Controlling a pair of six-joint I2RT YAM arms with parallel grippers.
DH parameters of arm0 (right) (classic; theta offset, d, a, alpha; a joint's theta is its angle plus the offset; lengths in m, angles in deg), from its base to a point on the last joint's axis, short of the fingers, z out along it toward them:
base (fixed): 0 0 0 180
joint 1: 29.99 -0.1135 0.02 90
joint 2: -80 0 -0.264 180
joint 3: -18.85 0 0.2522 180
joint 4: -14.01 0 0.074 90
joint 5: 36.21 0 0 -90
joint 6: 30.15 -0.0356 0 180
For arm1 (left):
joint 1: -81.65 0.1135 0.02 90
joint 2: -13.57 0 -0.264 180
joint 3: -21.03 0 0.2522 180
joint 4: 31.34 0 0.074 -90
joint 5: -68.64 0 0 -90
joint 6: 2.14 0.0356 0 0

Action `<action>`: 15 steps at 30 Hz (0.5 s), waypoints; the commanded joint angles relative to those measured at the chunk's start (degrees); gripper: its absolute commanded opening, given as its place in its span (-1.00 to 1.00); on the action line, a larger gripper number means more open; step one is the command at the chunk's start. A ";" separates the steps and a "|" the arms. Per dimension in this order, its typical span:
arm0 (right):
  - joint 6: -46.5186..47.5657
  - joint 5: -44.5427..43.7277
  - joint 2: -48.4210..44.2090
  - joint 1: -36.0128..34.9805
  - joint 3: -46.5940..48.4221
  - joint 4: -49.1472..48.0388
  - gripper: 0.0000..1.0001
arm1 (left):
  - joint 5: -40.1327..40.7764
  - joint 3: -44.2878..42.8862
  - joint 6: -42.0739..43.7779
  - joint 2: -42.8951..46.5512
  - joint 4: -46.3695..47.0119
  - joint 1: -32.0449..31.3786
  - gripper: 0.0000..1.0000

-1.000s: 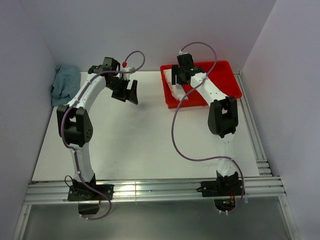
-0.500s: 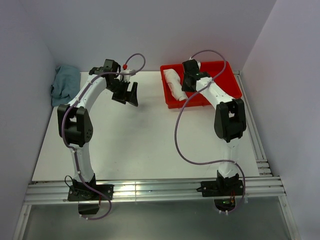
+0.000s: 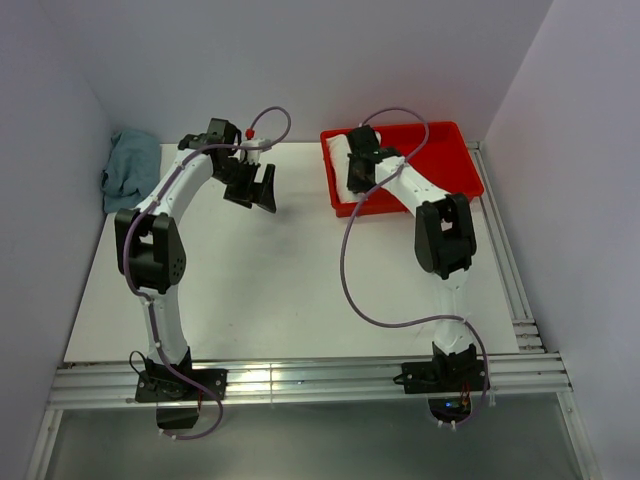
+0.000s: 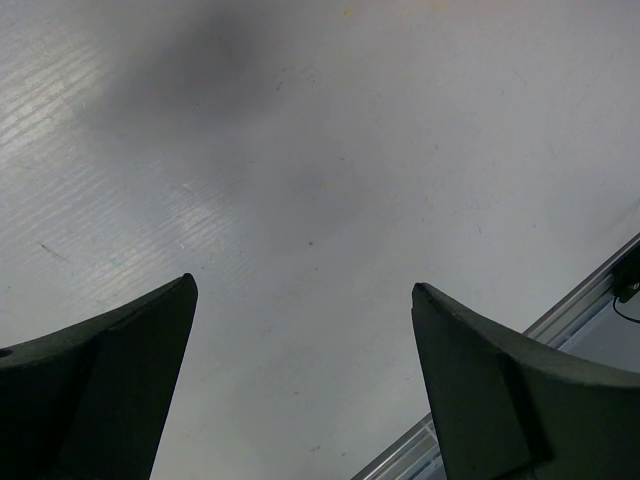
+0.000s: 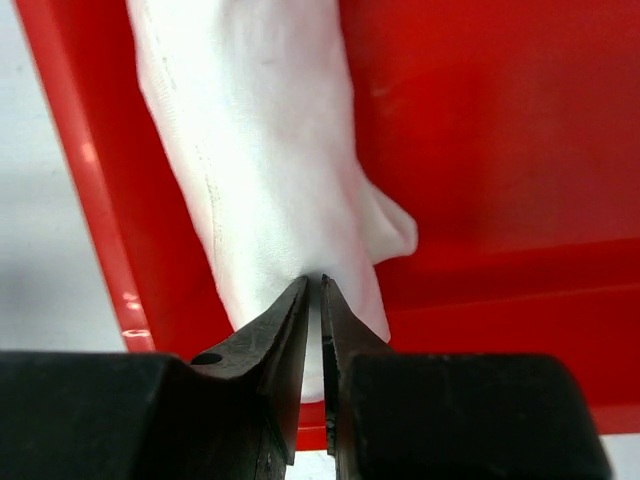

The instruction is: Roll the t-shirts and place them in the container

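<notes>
a teal cloth (image 3: 130, 170) lies bunched in the far left corner of the table (image 3: 280, 270), well apart from both arms. the left gripper (image 3: 262, 188) hangs over the far middle of the table, its fingers spread wide and holding nothing; its wrist view shows only bare table between them.

to the right, the red tray (image 3: 455, 165) sits in the far right corner. the t-shirt (image 5: 260, 150) lies inside it as a long cream bundle along the tray's left wall, one end spilling toward the tray's near wall. the right gripper (image 5: 312, 285) is down in the tray with its fingers drawn narrow, tips nipping a fold of the shirt's near end; only a sliver of fabric shows between them.

the step in hand looks like the pick-up: getting the shirt out of the tray so it can be rolled on the table. the next move likely calls for a lift high enough to clear the tray's wall without the thin fabric slipping from so small a pinch, then a carry to the open middle of the table, where the left gripper is well placed to take a second edge and help spread the shirt flat.
</notes>
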State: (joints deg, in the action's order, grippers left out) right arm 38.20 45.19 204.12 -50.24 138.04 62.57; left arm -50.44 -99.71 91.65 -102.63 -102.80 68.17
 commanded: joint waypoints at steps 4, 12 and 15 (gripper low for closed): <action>-1.02 0.96 2.53 -1.19 3.03 0.00 -0.67 | -1.07 -1.83 0.25 -1.30 0.48 -0.24 0.87; -2.17 -5.28 -2.20 -1.19 0.22 -1.50 -0.32 | -1.33 -2.18 0.52 -0.52 2.05 -0.24 0.93; -2.69 -6.08 -4.66 -1.11 -0.22 -2.55 -0.18 | -1.42 -3.23 0.34 -0.25 2.23 0.11 0.94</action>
State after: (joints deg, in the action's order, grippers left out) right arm 36.47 42.37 205.10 -51.49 138.19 61.94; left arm -50.47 -99.89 91.67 -104.45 -102.34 68.19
